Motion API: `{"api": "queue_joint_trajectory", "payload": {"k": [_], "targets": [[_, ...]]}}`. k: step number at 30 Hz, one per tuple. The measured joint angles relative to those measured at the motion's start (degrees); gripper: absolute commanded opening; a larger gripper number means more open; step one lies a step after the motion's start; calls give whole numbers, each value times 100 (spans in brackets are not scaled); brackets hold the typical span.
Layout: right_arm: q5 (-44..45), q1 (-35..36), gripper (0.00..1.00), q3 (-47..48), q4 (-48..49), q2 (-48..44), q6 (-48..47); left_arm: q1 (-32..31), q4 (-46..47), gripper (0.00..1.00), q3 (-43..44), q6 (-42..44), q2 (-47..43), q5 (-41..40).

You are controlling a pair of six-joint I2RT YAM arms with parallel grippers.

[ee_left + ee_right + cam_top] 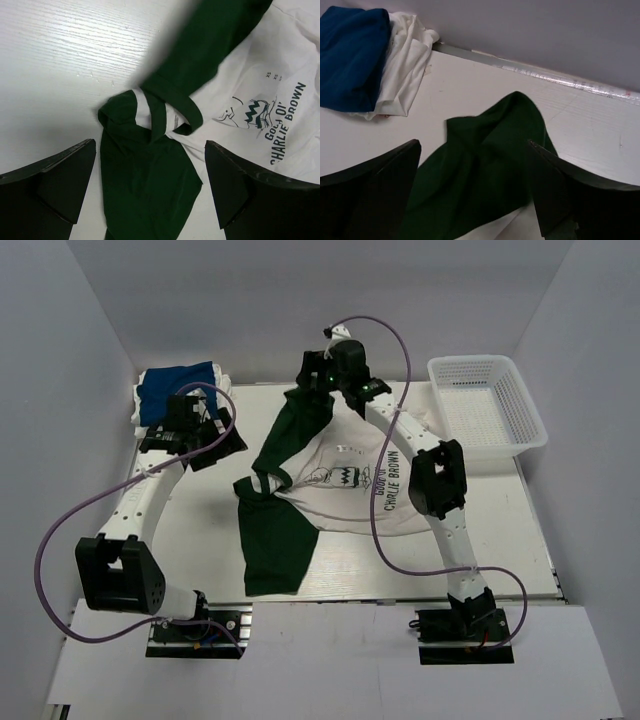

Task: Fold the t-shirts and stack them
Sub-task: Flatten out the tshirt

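Table (190,530) | green shirt (492,127) below right gripper (472,146) (jaws wide) | left gripper (150,145) wide

The white tabletop (200,530) holds a white shirt (350,495) with Charlie Brown words, spread out in the middle. Dark green cloth (275,545) lies along its left side. In the far left corner a blue shirt (175,390) sits on white cloth (140,408). A white basket (497,451) sits far right.
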Motion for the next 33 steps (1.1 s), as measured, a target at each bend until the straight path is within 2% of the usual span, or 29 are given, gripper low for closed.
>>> {"api": "queue_joint_trajectory", "payload": {"k": [4, 9, 14, 19, 23, 26, 29, 33], "targets": [[-197, -39, 90, -1285, 817, -229, 13, -2, 2, 99, 118, 155, 192, 9], [-208, -61, 90, -2275, 664, -942, -199, -20, 9, 99, 345, 407, 691, 127], [-146, -59, 90, -4306, 601, -2979, -195, -151, 44, 99, 852, 562, 1561, 372], [-195, -61, 90, -6328, 597, -4730, 111, -640, 68, 99, 1740, 612, 2704, 494], [-249, -68, 90, -7316, 345, -4898, 289, -1128, 28, 99, 2988, 693, 3871, 525], [-240, -79, 90, -7593, -118, -4701, 321, -1397, -166, 99, 3875, 734, 4677, 476], [-186, -92, 90, -7611, -459, -4577, 260, -1504, -308, 99, 4328, 789, 5261, 345], [-116, -92, 90, -7641, -629, -4572, 118, -1432, -367, 99, 4562, 817, 5547, 162]]}}
